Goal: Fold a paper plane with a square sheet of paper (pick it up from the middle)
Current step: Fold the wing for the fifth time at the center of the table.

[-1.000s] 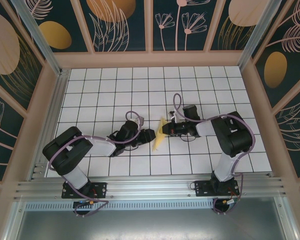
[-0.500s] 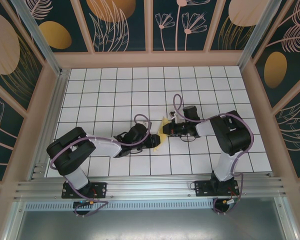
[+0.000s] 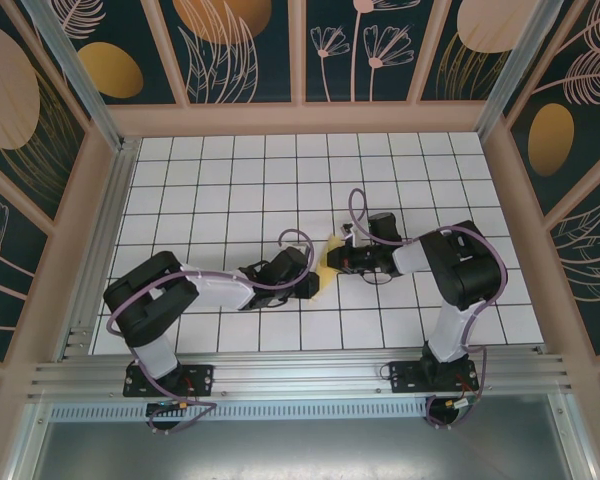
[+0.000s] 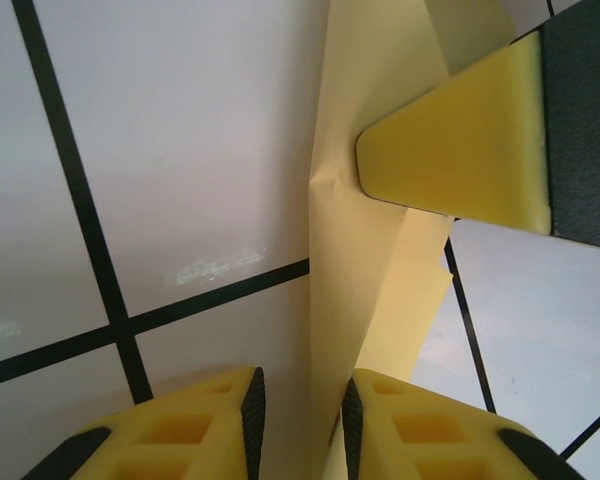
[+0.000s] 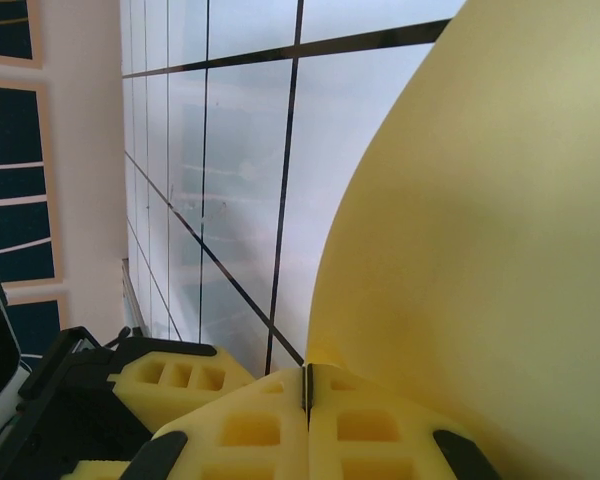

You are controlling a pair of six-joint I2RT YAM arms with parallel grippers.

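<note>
Our right gripper (image 5: 306, 392) is clamped on the folded yellow paper (image 5: 460, 250); our left gripper (image 4: 302, 388) stands narrowly apart around its creased edge.

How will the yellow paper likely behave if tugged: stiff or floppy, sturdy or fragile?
Probably floppy: the paper bows in a broad curve away from the right gripper shut on it. Likely easy to crease or tear: a small crumple marks its fold, just above the parted fingers of the left gripper.
</note>
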